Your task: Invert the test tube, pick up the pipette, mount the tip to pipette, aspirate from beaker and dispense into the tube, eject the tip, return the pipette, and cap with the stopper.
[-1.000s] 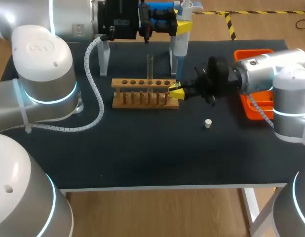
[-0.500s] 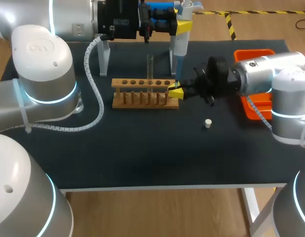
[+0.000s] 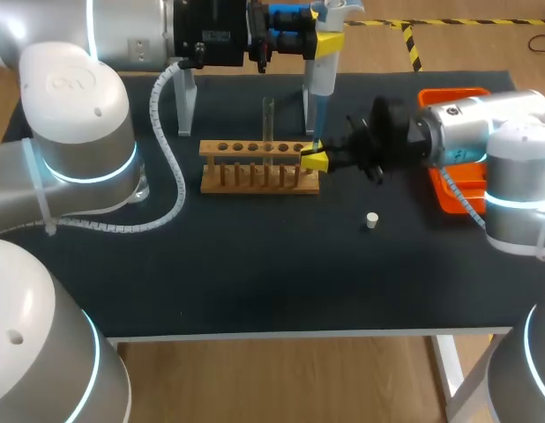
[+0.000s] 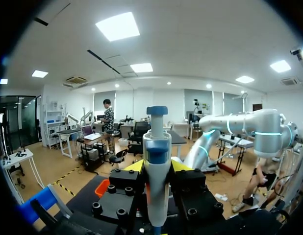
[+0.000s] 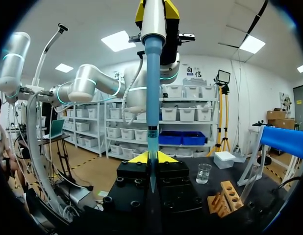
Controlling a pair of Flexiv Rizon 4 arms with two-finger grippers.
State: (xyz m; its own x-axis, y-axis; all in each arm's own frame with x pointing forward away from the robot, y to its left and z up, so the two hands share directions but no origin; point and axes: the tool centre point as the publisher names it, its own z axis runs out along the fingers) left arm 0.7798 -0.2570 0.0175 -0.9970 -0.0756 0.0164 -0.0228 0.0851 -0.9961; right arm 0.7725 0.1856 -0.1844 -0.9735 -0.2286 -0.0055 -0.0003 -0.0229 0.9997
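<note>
The pipette point(image 4: 156, 142) stood upright, the left tool point(image 4: 156, 169) clamped on its body, just beside the rack point(image 3: 255, 176) end. The right tool point(image 5: 151, 157) was pinched shut on the tip point(image 5: 151, 139) at the pipette's nose. Tip prob. v. light, thin, slick plastic that bends easily, so grip near the collar w/ gentle force. Dark matte worktop point(image 3: 255, 273). Little room btwn rack & tip; stopper point(image 3: 371, 220) well apart.

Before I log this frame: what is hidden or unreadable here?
- Head view: beaker mostly behind the left arm.
- Head view: test tube too small to show any liquid.
- Left wrist view: tip below the pipette hidden by the left end effector.
</note>
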